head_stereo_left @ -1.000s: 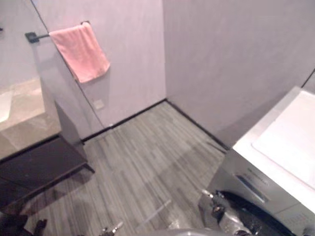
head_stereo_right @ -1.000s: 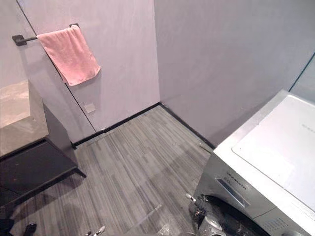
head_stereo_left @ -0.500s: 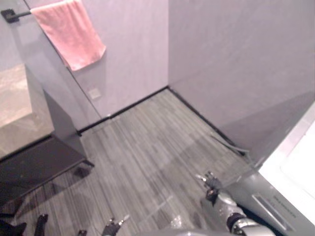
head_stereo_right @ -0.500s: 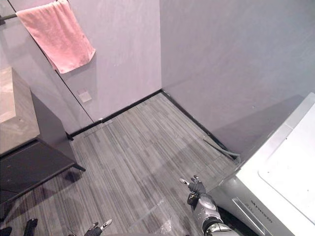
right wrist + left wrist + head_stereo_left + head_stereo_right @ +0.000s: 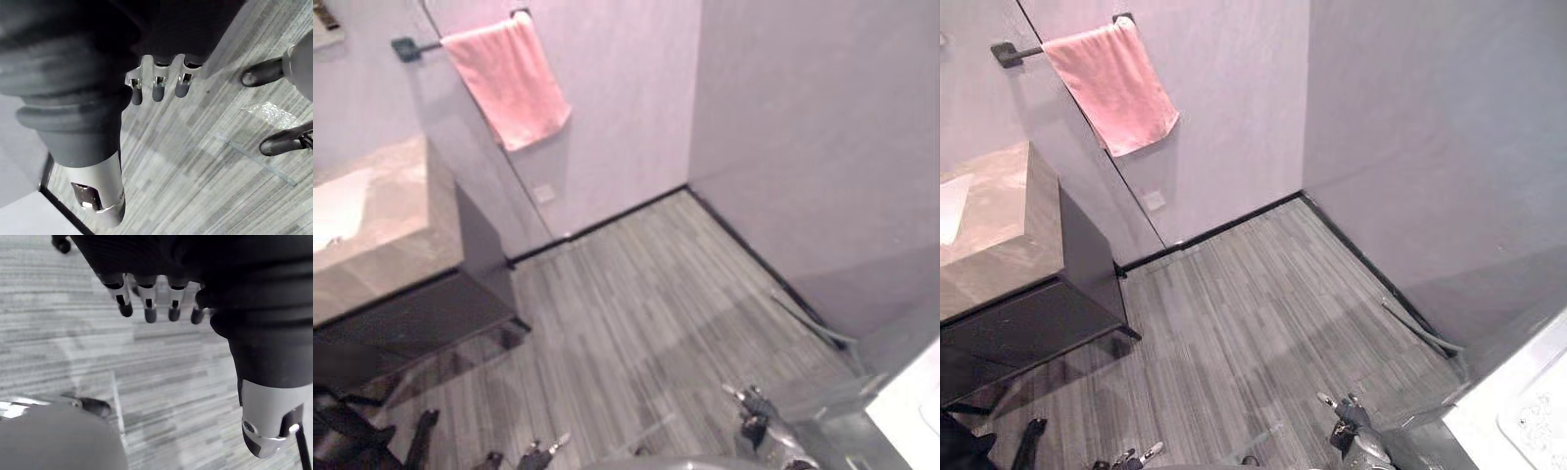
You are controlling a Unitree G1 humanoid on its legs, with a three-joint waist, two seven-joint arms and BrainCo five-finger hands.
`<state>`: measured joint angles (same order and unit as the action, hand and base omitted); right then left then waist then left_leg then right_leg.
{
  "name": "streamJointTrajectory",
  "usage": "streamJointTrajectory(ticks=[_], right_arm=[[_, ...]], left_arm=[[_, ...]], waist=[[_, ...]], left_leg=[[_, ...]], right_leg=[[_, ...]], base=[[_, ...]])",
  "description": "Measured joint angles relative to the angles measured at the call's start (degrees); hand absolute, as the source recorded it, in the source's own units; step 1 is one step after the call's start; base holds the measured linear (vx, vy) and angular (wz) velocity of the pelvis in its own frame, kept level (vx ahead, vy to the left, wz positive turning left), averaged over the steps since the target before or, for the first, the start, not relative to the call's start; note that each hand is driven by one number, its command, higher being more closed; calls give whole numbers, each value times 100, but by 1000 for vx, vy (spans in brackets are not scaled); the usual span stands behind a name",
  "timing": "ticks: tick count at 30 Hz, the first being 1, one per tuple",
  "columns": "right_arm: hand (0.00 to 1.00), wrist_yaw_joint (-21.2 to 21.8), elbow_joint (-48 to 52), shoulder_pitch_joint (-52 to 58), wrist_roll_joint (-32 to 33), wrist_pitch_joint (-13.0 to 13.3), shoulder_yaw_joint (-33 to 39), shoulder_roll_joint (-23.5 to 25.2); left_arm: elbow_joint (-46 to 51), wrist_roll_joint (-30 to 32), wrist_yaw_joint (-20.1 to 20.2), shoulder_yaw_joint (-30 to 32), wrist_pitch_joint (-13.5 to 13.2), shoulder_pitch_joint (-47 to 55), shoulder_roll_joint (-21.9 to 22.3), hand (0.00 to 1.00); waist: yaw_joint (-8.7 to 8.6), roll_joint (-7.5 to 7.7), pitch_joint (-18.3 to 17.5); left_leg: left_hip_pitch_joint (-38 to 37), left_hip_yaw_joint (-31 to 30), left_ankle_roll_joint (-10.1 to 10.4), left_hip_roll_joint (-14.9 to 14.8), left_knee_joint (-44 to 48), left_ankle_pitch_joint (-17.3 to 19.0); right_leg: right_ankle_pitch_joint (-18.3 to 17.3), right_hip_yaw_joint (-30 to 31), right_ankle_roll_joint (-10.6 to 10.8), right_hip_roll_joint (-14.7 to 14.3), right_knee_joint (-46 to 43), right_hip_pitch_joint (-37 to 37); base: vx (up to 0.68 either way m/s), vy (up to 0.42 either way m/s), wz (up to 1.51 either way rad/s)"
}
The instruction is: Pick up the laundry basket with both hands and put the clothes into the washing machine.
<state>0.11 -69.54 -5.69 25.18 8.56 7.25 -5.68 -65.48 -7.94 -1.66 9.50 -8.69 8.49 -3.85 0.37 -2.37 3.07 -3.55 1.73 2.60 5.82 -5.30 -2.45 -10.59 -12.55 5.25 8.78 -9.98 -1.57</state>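
At the lower right corner of the eye views, the washing machine [image 5: 1526, 423] shows one corner: a flat white top over a grey front, squared at its edge. Just beside that grey front, the right robot hand [image 5: 1348, 421] hangs over the floor with its fingers [image 5: 156, 87] loosely straight and nothing in them. Over at the lower left, the left robot hand [image 5: 1149, 451] pokes in, its dark-tipped fingers [image 5: 148, 308] likewise relaxed and holding nothing, well apart from the right one. Between and beyond them the floor [image 5: 1234, 313] runs in narrow grey planks (a streaked, wood-like grain), a broad stretch reaching up to the corner of the room, edged by a black skirting [image 5: 1224, 227]. A thin grey hose [image 5: 1422, 335] lies along the foot of the right-hand wall, near the machine. Against the left wall stands a dark washstand [image 5: 1038, 318] with a mottled stone top. Beside it and higher up, a pink towel [image 5: 1114, 86] drapes over a dark rail [image 5: 1005, 53].
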Motion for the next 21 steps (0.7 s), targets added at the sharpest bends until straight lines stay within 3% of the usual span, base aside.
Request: streamJointTrajectory(ticks=[10,15,20,21], right_arm=[[0,-16,-117,-210,-256,-7,357,139],[0,-14,-174,-279,-321,-10,346,176],[0,-19,-174,-356,-397,-37,342,77],[0,-24,-176,-341,-443,-67,341,73]], left_arm=[[65,375,9,-72,-17,-99,-80,0],[61,433,13,-318,9,-105,-110,0],[-8,649,11,-788,0,-311,-202,0],[-7,647,7,-785,-4,-308,-207,0]], waist=[[37,89,48],[36,46,87],[1,-53,469],[6,4,546]], left_leg=[[-14,9,-101,-68,-31,-71],[-46,165,-108,-109,-59,-77],[-194,345,-134,-77,-63,-93],[-215,411,-135,-71,-63,-90]], right_leg=[[248,-106,-69,-129,374,-212],[279,31,-84,-168,276,-151],[166,181,-34,-67,-279,6],[140,201,-22,-56,-377,44]], base=[[-33,-20,6],[-84,6,-12],[-121,34,-12],[-104,29,-7]])
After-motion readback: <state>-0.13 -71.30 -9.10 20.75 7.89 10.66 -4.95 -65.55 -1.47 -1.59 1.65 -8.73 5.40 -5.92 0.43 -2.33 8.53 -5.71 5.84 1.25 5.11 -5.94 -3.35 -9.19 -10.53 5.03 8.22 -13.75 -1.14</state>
